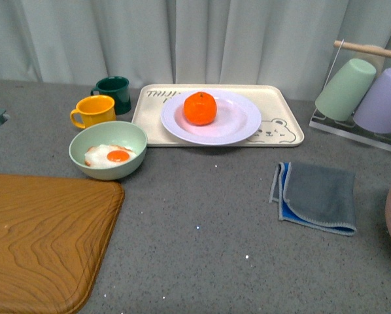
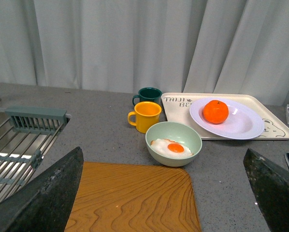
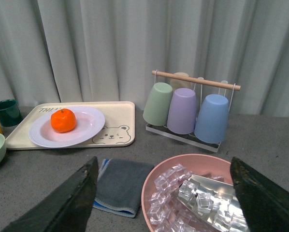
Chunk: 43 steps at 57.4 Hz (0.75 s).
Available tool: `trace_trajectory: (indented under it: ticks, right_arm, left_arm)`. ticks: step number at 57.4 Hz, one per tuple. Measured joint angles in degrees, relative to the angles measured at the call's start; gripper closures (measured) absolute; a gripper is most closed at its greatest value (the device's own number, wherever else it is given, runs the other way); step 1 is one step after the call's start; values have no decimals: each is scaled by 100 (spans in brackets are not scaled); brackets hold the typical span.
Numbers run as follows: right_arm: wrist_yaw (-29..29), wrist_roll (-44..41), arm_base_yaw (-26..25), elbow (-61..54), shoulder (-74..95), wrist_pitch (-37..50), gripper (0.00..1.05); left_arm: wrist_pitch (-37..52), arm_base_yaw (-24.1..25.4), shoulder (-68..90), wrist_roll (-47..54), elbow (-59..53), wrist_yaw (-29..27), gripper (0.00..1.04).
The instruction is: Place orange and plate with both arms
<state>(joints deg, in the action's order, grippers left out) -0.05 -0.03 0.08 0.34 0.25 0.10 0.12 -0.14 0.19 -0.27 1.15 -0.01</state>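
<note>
**Orange on the plate, plate on the tray, both grippers spread and empty**

The grey worktop [image 1: 202, 222] fills the front view, with a wooden board [image 1: 42, 235] at its near left corner and a cream bear-printed tray [image 1: 284, 134] at the back. Neither arm appears in this view. The white plate [image 1: 238, 121] lies on the tray, and the orange [image 1: 200, 108] sits on the plate, left of its middle.

Only the left wrist view shows the sink with its metal rack [image 2: 19, 145] to the left of the board. Only the right wrist view shows most of the pink bowl of ice cubes [image 3: 183, 188]; the front view catches just its edge. The same view shows the whole cup rack [image 3: 195, 111] with green, purple and blue cups hanging upside down.

Left of the tray stand a dark green mug [image 1: 115, 93] and a yellow mug [image 1: 94, 111], just beside each other. In front of them is a green bowl [image 1: 108, 150] holding a fried egg [image 1: 110, 156]. A folded grey cloth [image 1: 315, 196] lies on the worktop between the tray and the pink bowl. Nothing blocks the plate or the orange.

The left gripper [image 2: 164, 193] has its fingers [image 2: 48, 193] set wide apart, grasping nothing, above the board. The right gripper [image 3: 164, 198] is likewise spread, its fingers [image 3: 69, 203] empty, above the cloth and the pink bowl.
</note>
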Motion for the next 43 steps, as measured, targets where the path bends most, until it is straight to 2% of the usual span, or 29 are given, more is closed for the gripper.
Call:
trace_trajectory:
  ticks: [4, 6, 9, 43]
  right_arm:
    - [0, 0, 0, 0, 0, 0, 10]
    - [0, 7, 0, 0, 0, 0, 7]
    - [0, 4, 0, 0, 0, 0, 10]
    - [0, 4, 0, 0, 0, 0, 9]
  left_arm:
    - [0, 0, 0, 0, 0, -2, 7]
    - [0, 0, 0, 0, 0, 0, 7]
    - [0, 0, 2, 0, 2, -2, 7]
    - [0, 0, 0, 0, 2, 0, 7]
